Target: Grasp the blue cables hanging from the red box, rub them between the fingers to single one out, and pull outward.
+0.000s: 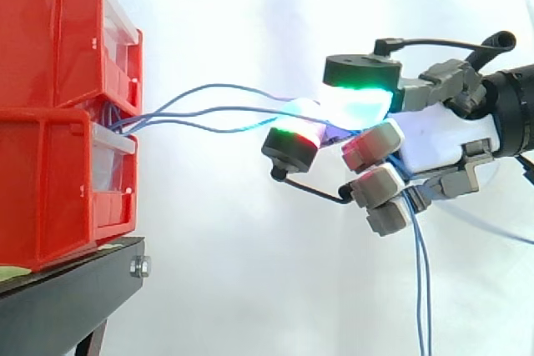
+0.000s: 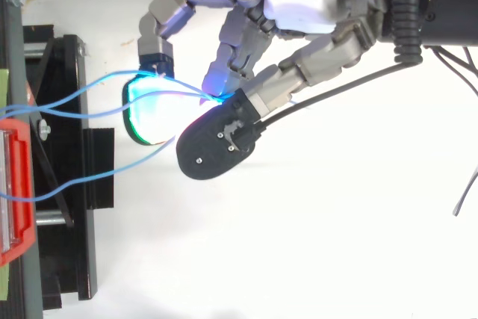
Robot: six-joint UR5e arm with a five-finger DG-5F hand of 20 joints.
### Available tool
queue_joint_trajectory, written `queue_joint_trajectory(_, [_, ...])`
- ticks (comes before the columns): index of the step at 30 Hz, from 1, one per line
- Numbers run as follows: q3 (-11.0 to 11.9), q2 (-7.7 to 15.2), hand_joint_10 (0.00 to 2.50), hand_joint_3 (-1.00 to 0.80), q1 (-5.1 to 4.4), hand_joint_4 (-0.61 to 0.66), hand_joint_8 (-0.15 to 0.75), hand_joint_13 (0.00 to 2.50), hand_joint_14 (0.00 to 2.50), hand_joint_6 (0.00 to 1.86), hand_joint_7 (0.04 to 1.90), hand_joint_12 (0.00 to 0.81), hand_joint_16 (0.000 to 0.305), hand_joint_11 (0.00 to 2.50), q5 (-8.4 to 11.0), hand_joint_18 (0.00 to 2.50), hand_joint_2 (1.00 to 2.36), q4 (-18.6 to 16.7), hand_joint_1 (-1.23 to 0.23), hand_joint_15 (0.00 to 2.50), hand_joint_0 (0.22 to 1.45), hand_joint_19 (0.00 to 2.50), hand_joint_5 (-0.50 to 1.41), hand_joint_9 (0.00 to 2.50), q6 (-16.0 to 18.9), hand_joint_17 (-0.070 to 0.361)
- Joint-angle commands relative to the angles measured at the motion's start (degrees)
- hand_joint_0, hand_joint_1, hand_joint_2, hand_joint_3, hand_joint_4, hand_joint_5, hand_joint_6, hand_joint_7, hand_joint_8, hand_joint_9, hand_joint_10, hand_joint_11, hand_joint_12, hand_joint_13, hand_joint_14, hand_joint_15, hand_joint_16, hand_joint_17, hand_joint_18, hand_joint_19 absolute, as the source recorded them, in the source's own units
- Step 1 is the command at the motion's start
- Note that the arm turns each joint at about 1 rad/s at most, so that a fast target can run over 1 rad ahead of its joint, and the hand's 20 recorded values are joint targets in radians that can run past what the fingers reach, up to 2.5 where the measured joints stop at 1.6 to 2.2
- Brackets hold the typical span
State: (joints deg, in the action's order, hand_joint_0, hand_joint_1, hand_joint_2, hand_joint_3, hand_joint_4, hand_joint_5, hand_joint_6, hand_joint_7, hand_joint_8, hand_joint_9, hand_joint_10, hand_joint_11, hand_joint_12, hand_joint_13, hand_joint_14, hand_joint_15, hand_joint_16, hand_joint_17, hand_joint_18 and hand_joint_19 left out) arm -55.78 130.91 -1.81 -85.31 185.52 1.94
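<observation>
1. blue cables (image 1: 219,108): three strands leave the front of the red box (image 1: 50,189) where the upper bin meets the lower; they run level to the right, spread apart near the box and closing to one spot at the hand; they bow gently rather than lying straight.
2. side view: past the hand, two loose strands drop down toward the bottom edge; free ends out of frame.
3. hand (image 1: 434,135): well clear of the box, in mid-air at about the height of the cable exit; fingers curled inward, glowing pads (image 2: 149,113) closed against each other with the strands pinched between them; the lower fingers are folded and i cannot tell if they touch any cable.
4. judgement, done: the grasp; the bundle is caught in the pinch and lifted out away from the box.
5. judgement, in hand: singling out; all three strands converge into the same pinch, so none looks separated yet; whether one is held tighter than the others cannot be told.
6. judgement, left: finish rubbing until one strand remains between the pads, let the others fall, then pull outward; the slack says no real tension is on the cables yet.
7. surroundings: box sits on the black stand (image 1: 75,289); white curtain (image 1: 250,273) behind.
</observation>
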Motion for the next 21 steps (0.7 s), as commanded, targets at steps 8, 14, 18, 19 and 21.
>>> queue_joint_trajectory(8, [-0.8, 0.0, 0.03, -0.5, 0.05, 0.03, 0.288, 1.14, 0.03, 0.89, 0.93, 0.359, 0.051, 1.11, -0.12, 0.92, 1.0, 0.3, -0.87, 0.85, 0.61, 0.86, -0.14, 1.31, -2.6, 0.114])
queue_joint_trajectory(14, [-1.7, 0.0, 0.02, -0.5, 0.14, 0.06, 0.314, 1.19, 0.03, 0.87, 0.93, 0.396, 0.058, 1.08, -0.03, 0.96, 1.0, -0.4, -0.59, 0.85, 0.49, 0.88, -0.13, 1.37, -6.0, 0.13])
queue_joint_trajectory(18, [-1.7, 0.0, 0.03, -0.5, 0.31, 0.03, 0.292, 1.18, 0.03, 0.86, 0.94, 0.372, 0.054, 1.11, -0.03, 0.93, 1.0, -0.3, -0.42, 0.86, 0.56, 0.92, -0.13, 1.41, -6.1, 0.121])
queue_joint_trajectory(19, [-1.6, 0.0, 0.03, -0.5, 0.31, 0.03, 0.292, 1.18, 0.03, 0.86, 0.95, 0.369, 0.053, 1.12, -0.03, 0.93, 1.0, -0.3, -0.42, 0.87, 0.57, 0.92, -0.13, 1.41, -6.2, 0.119])
queue_joint_trajectory(21, [-1.6, 0.0, 0.03, -0.44, 0.31, 0.03, 0.287, 1.19, 0.03, 0.86, 0.97, 0.367, 0.052, 1.13, 0.05, 0.92, 1.0, -0.3, -0.46, 0.87, 0.6, 0.93, -0.13, 1.41, -6.2, 0.118])
